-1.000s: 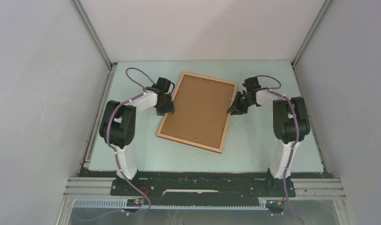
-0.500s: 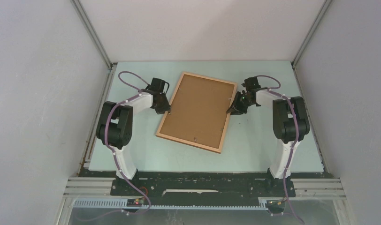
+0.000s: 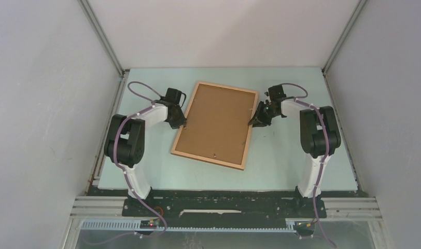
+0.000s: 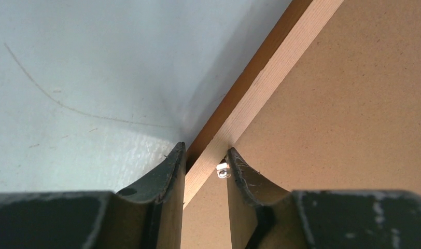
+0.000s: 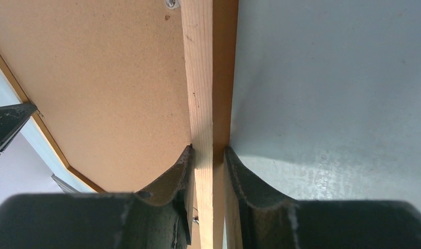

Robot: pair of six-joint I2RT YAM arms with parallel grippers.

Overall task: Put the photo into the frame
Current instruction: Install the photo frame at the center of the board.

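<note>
The frame (image 3: 229, 88) lies back up on the table, slightly askew, with the brown backing board (image 3: 216, 123) set in it. The photo is hidden. My left gripper (image 3: 184, 123) is shut on the frame's left rail (image 4: 270, 67): one finger is outside it, and the other is on the board side beside a small metal clip (image 4: 223, 169). On the opposite side my right gripper (image 3: 252, 123) is shut on the right rail (image 5: 200, 78), its fingers (image 5: 180, 171) pressed against both faces of the wood.
The pale green table (image 3: 281, 155) is walled in by grey panels on three sides. A dark rail at the near edge (image 3: 224, 205) carries both arm bases. A thin scratch marks the table (image 4: 53, 98) left of the frame.
My left gripper drew back to the frame's left rail and closed on it. The frame shifted slightly to the left. The right gripper kept its hold.
</note>
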